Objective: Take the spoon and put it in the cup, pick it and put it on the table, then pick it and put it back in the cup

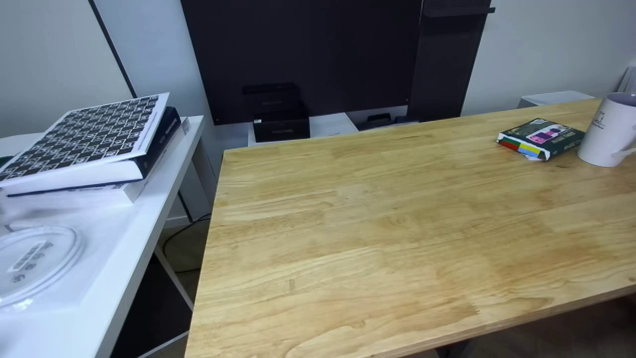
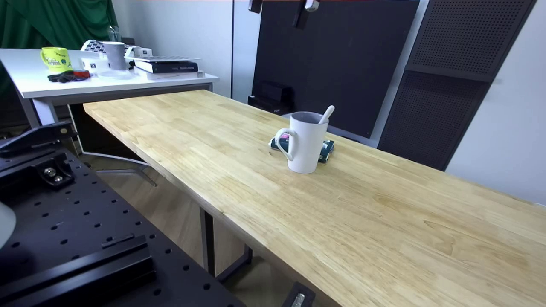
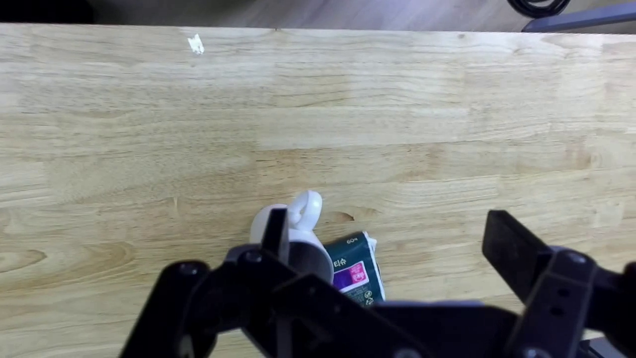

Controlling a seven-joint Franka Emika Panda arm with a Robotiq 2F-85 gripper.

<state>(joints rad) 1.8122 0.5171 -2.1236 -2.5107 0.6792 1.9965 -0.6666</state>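
The white cup (image 2: 307,145) stands upright on the wooden table (image 2: 384,213). The spoon (image 2: 327,114) is in it, its pale handle end sticking up over the rim; the rest is hidden inside. In an exterior view the cup (image 1: 607,132) is cut by the right edge and no spoon shows. My gripper (image 2: 279,12) is high above the table, with only its fingertips at the top edge. In the wrist view my gripper (image 3: 387,219) is open with nothing between the fingers; its left finger covers part of the cup (image 3: 310,258), and the spoon is hidden there.
A flat dark green box (image 1: 541,139) lies right beside the cup on the table. A white side table (image 1: 119,233) with stacked books (image 1: 94,134) stands beyond the table's end. A dark perforated base plate (image 2: 106,221) lies along the table's long edge.
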